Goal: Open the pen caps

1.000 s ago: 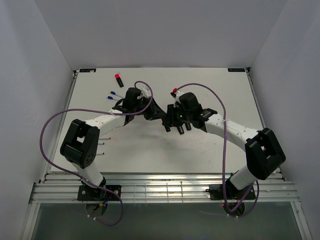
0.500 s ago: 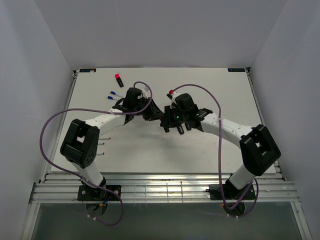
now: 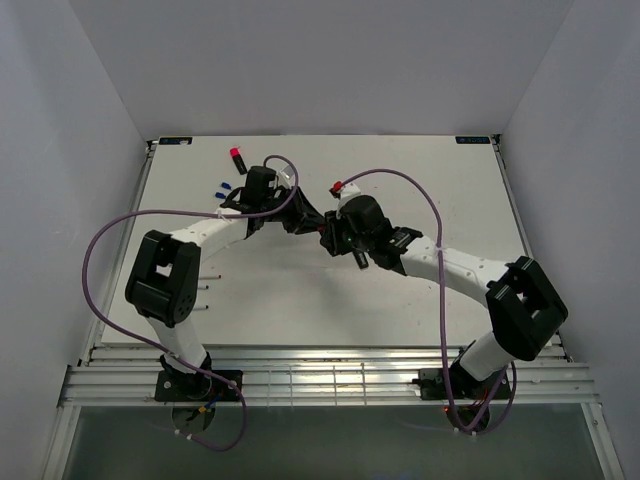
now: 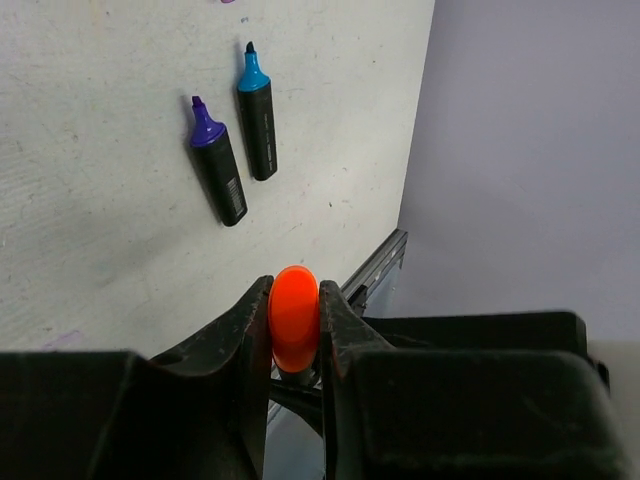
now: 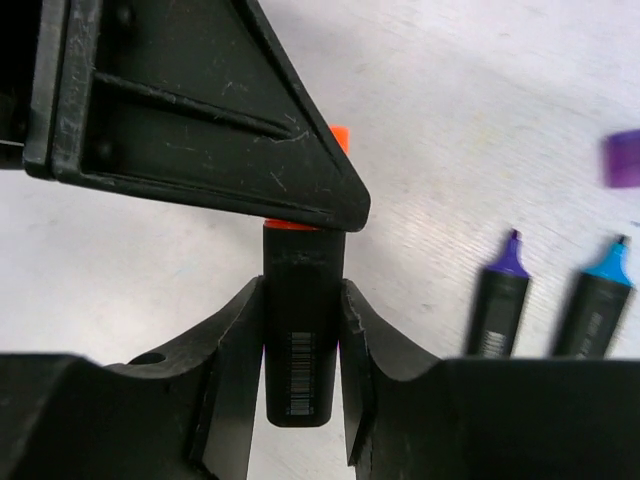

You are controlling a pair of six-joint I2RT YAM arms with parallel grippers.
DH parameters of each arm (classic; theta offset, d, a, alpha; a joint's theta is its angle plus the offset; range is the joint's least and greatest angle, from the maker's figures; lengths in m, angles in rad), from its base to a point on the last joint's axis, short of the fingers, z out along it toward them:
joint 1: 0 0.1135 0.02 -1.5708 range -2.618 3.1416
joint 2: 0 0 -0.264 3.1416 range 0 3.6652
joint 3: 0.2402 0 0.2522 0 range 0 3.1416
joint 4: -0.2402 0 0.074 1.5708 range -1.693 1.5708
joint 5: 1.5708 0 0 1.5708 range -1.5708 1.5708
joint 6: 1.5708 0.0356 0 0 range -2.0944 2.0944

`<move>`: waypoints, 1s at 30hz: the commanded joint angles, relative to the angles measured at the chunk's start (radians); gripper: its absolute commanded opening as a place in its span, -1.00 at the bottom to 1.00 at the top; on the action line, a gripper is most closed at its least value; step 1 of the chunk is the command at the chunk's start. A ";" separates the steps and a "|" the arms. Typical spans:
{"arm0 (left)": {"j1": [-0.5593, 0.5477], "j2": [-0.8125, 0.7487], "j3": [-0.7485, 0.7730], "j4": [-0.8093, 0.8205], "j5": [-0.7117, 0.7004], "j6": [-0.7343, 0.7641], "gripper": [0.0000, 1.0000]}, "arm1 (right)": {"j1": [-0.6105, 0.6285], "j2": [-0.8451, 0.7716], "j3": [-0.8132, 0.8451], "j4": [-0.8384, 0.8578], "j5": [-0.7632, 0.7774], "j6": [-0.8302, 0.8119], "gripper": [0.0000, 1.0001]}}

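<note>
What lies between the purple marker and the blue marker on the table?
Nothing: only bare table separates the purple marker and the blue marker, seen in the left wrist view.

The top camera looks down from above and behind the arm bases (image 3: pixel 195 385) over the whole table (image 3: pixel 300 300), while both wrist cameras sit close in, sharing the orange cap (image 4: pixel 293 315) on its black marker (image 5: pixel 302 340), the purple marker (image 4: pixel 218 165) and the blue marker (image 4: pixel 258 120).

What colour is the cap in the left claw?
The cap is orange; left wrist view shows it best.
</note>
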 commanded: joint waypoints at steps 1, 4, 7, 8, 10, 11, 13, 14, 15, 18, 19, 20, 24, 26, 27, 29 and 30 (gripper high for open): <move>0.054 -0.075 -0.046 0.216 0.003 -0.041 -1.00 | -0.070 -0.005 -0.077 -0.020 -0.421 -0.001 -0.85; 0.061 -0.098 -0.086 0.236 -0.011 -0.019 -1.00 | -0.111 0.003 -0.111 0.103 -0.633 0.065 -0.85; 0.065 -0.125 -0.109 0.244 -0.045 -0.001 -1.00 | -0.137 0.010 -0.142 0.183 -0.751 0.121 -0.85; 0.067 -0.126 -0.109 0.239 -0.054 0.007 -1.00 | -0.142 0.007 -0.151 0.200 -0.765 0.132 -0.85; 0.068 -0.132 -0.104 0.227 -0.072 0.013 -1.00 | -0.153 0.006 -0.168 0.220 -0.786 0.141 -0.85; 0.070 -0.134 -0.106 0.229 -0.083 0.013 -1.00 | -0.157 0.007 -0.174 0.230 -0.799 0.151 -0.85; 0.070 -0.143 -0.120 0.241 -0.098 0.004 -1.00 | -0.168 0.013 -0.202 0.275 -0.855 0.181 -0.85; 0.071 -0.148 -0.129 0.254 -0.106 -0.002 -1.00 | -0.171 0.012 -0.211 0.292 -0.868 0.190 -0.85; 0.071 -0.151 -0.132 0.262 -0.108 -0.010 -1.00 | -0.174 0.010 -0.216 0.298 -0.862 0.194 -0.85; 0.071 -0.122 -0.109 0.233 -0.098 -0.013 -1.00 | -0.171 -0.007 -0.196 0.202 -0.721 0.125 -0.85; 0.070 -0.103 -0.091 0.213 -0.091 -0.003 -1.00 | -0.170 -0.008 -0.181 0.159 -0.669 0.099 -0.85; 0.068 -0.064 -0.057 0.200 -0.077 0.004 -1.00 | -0.166 -0.005 -0.132 0.048 -0.609 0.073 -0.85; 0.050 0.012 0.018 0.120 -0.080 0.027 -1.00 | -0.151 0.007 -0.073 -0.093 -0.336 -0.004 -0.85; 0.028 0.047 0.063 0.069 -0.112 0.057 -1.00 | -0.151 0.018 -0.071 -0.089 -0.308 -0.007 -0.85; 0.021 0.084 0.111 0.033 -0.123 0.066 -1.00 | -0.151 0.024 -0.070 -0.092 -0.285 -0.006 -0.85; -0.001 0.122 0.153 0.006 -0.143 0.080 -1.00 | -0.151 0.050 -0.070 -0.085 -0.262 -0.001 -0.85; -0.007 0.157 0.172 -0.008 -0.147 0.082 -1.00 | -0.151 0.058 -0.071 -0.076 -0.239 -0.003 -0.85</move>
